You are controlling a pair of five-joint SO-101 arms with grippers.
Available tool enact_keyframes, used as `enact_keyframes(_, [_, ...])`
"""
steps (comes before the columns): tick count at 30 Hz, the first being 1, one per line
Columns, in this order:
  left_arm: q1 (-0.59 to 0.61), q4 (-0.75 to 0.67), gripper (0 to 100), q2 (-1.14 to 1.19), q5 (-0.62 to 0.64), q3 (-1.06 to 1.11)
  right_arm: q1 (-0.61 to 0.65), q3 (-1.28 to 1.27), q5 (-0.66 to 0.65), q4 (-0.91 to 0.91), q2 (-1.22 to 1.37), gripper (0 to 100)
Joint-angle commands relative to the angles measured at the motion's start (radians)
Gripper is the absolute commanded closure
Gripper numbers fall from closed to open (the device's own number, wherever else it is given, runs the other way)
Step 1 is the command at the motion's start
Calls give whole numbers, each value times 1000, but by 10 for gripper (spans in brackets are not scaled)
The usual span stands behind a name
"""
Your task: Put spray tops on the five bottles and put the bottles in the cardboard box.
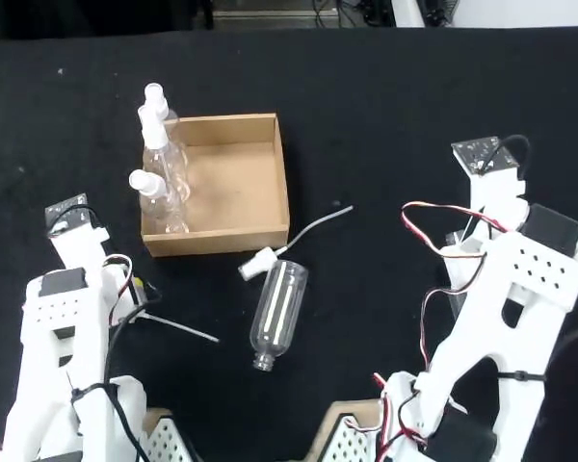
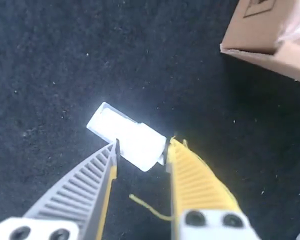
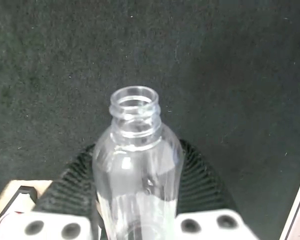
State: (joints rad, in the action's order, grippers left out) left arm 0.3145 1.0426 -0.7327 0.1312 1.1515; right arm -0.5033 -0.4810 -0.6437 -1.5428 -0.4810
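A white spray top (image 2: 127, 140) is pinched between the nearly closed jaws of the left claw (image 2: 140, 147), at the lower left of the high view. What appears to be its thin dip tube (image 1: 178, 328) is laid rightward over the worktop (image 1: 385, 115). An uncapped bottle (image 3: 137, 165) is gripped round its body by the right claw (image 3: 138, 150), at the right. Three capped bottles (image 1: 164, 159) are stood along the left side of the cardboard box (image 1: 236, 178), upper left of centre. A second bare bottle (image 1: 277, 310) is laid below it, a loose top (image 1: 258, 262) just beside its base. To join them, the tube should be fed into the open neck first (it will probably flex), then the top seated squarely.
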Motion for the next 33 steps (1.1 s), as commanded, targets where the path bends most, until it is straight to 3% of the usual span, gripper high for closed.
enact_keyframes(1, [42, 3, 861, -3, -57, -67, 18, 5, -2, 11, -58, 984])
enact_keyframes(10, [432, -175, 862, 9, -328, -159, 17, 8, -2, 9, -58, 984])
enact_keyframes(15, [532, -203, 862, 9, -368, -151, 18, 10, -2, 15, -58, 984])
enact_keyframes(19, [536, -161, 861, 8, -362, -163, 18, 10, -2, 17, -58, 984])
enact_keyframes(23, [489, 63, 809, 8, -331, -248, 18, 10, -2, 15, -58, 984])
enact_keyframes(26, [400, 155, 745, 5, -453, -275, 18, 10, -3, 17, -58, 984])
enact_keyframes(30, [274, 187, 737, 8, -562, -259, 18, 8, -3, 17, -58, 984])
enact_keyframes(33, [220, 115, 737, 8, -605, -197, 18, 7, -3, 17, -58, 984])
